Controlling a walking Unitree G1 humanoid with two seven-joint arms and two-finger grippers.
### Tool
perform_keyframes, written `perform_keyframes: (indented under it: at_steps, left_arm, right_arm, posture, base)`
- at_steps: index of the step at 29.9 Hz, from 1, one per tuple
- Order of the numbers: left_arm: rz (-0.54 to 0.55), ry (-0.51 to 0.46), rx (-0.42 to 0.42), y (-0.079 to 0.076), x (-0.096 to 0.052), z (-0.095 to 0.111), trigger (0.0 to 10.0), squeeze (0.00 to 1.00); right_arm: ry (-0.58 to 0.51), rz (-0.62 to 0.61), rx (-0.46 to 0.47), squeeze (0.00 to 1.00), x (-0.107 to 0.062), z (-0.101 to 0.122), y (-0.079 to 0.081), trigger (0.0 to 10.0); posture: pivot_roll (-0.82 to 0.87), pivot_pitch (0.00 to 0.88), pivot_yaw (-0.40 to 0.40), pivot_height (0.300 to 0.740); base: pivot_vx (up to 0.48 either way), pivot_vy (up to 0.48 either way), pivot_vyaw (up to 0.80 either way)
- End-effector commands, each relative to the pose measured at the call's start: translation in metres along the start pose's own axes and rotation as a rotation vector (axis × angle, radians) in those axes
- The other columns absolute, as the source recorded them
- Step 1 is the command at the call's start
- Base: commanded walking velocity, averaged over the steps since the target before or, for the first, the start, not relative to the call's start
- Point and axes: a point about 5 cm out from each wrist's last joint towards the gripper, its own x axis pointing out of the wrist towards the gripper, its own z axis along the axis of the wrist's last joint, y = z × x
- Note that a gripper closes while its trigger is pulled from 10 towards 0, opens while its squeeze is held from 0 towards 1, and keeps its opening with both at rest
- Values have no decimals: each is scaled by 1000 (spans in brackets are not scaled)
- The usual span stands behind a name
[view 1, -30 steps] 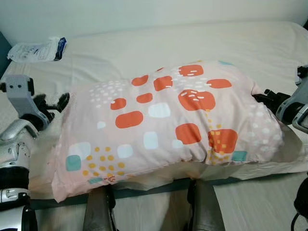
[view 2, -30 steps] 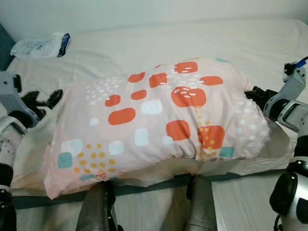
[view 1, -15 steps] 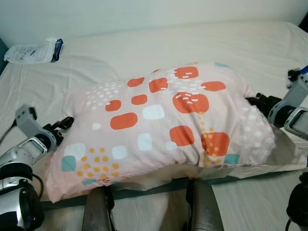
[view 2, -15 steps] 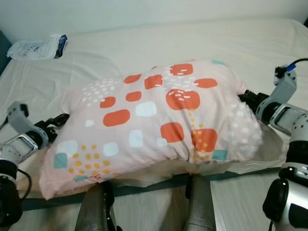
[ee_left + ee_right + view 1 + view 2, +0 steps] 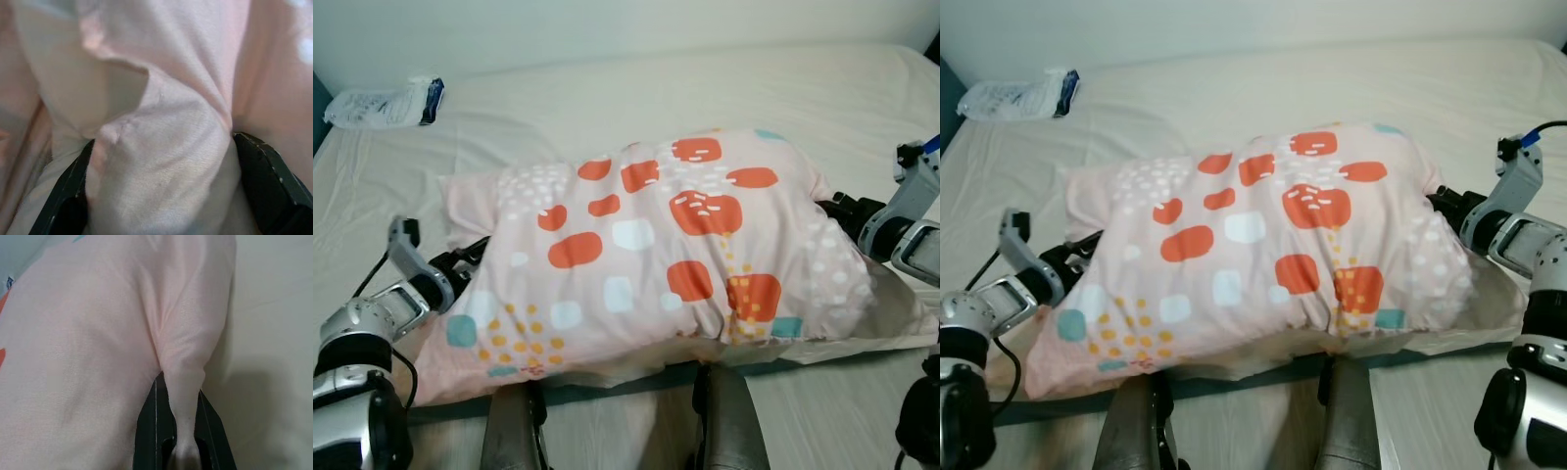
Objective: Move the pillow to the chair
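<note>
You've got the pillow lying on the bed, near the edge closest to the robot, pink case with orange, white and teal patches. It spans between your two grippers.

Left gripper is at the pillow's left end, fingers pushed into the fabric. In the left wrist view a thick bunch of pink cloth sits between the two black fingers, which stand fairly wide apart around it, touching on both sides.

Right gripper is at the pillow's right end, tips buried in the case. In the right wrist view its fingers are narrow, pinching a thin fold of the pink fabric between them.

The bulk of the pillow lies inboard of both grippers, resting on the sheet. A white plastic packet lies at the bed's far left corner, well apart from the left gripper.
</note>
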Motion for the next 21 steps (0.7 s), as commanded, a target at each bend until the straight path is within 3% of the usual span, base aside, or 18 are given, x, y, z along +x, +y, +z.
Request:
perform_keyframes:
  at_steps: [1,2,3,4,7,12,13,17,21]
  left_arm:
    - [-29,30,30,-8,9,-11,0,1000]
    - [-15,-27,110,-16,11,-4,0,1000]
    - [-15,-27,110,-16,11,-4,0,1000]
    - [-1,-105,246,-28,12,5,0,1000]
    - [-17,-134,308,-37,10,6,0,1000]
    - [-43,-167,337,-52,7,5,0,1000]
    - [-62,-196,341,-63,5,8,0,1000]
    - [-96,-243,326,-78,4,16,0,1000]
    - [-218,-333,306,-116,-1,28,0,976]
  right_arm:
    - [5,23,-5,0,2,-4,5,0]
    - [7,26,-30,0,4,-6,8,0]
    - [7,26,-30,0,4,-6,8,0]
    - [5,30,-75,0,7,-9,13,0]
    - [-5,34,-106,0,11,-11,19,0]
    - [-30,67,-132,0,19,-15,35,0]
    - [-48,92,-134,0,23,-16,46,0]
    - [-73,128,-139,0,26,-16,60,0]
    - [-207,166,-228,0,31,-10,93,0]
  posture:
    - [23,178,27,506]
    - [23,177,27,506]
    - [23,177,27,506]
    - [23,175,28,506]
    - [28,170,27,506]
    - [29,168,25,506]
    - [29,163,25,506]
    - [29,159,26,506]
    - [27,151,26,506]
  base:
    - [0,0,0]
    - [0,0,0]
    - [0,0,0]
    - [0,0,0]
    - [0,0,0]
    - [0,0,0]
    - [0,0,0]
    - [0,0,0]
    - [0,0,0]
